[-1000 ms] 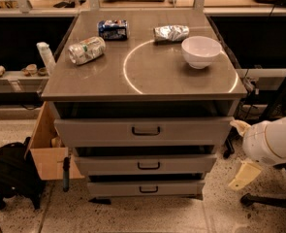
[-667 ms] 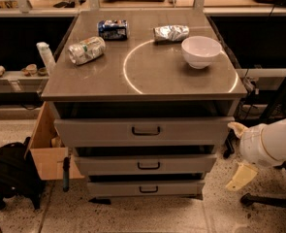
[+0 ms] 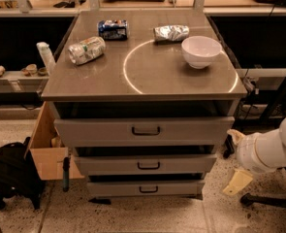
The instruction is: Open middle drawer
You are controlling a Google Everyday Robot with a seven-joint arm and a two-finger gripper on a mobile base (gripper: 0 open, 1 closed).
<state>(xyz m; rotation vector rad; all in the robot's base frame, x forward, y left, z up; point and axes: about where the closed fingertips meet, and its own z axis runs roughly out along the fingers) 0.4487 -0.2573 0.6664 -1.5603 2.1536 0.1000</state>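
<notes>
**Facing the middle drawer from the right**

End effector [image 3: 235,160] hangs off the right front corner of the bench [image 3: 147,76], released, its pale fingers [image 3: 238,182] spread one above the other. Middle drawer [image 3: 181,165], second of three, lies to its left at about the same height. Handle [image 3: 148,165] runs horizontally at front centre.

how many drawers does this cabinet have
3, stacked under the tabletop: top drawer, the middle drawer below it, bottom drawer nearest the floor. None looks hidden. The end effector sits low to their right.
</notes>
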